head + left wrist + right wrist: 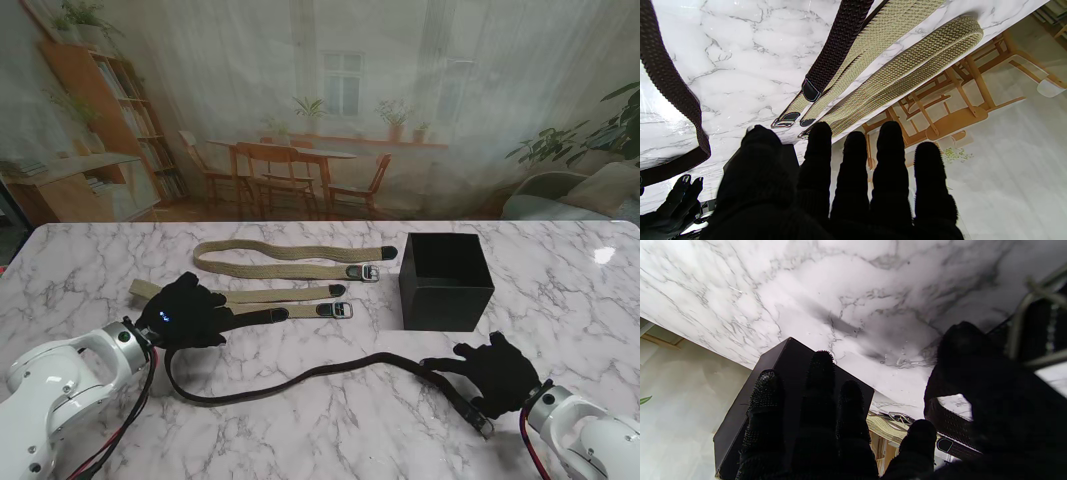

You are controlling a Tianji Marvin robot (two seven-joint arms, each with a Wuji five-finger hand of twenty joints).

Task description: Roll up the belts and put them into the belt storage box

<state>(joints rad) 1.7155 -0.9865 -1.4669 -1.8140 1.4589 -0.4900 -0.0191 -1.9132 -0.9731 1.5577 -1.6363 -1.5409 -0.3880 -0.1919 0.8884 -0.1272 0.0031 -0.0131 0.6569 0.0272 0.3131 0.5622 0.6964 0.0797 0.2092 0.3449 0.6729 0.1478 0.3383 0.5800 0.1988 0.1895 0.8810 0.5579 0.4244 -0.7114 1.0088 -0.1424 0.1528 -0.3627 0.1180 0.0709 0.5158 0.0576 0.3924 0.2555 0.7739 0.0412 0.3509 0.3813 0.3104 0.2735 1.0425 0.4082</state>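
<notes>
A dark brown woven belt [330,372] runs from its tip by my left hand, loops nearer to me, then crosses right to its buckle [483,425]. My left hand [185,312] hovers over the tip end with its fingers [853,166] straight and apart, holding nothing. My right hand [497,372] lies over the buckle end, fingers spread and thumb [960,350] beside the belt [950,421]. Two beige belts [290,258] [260,297] lie flat farther away. The black belt storage box [445,280] stands open-topped, with nothing visible inside, beyond my right hand.
The marble table [330,440] ends close behind the belts and the box. In the left wrist view the dark belt [836,43] overlaps one beige belt [907,73]. The box [786,373] stands just past my right fingertips.
</notes>
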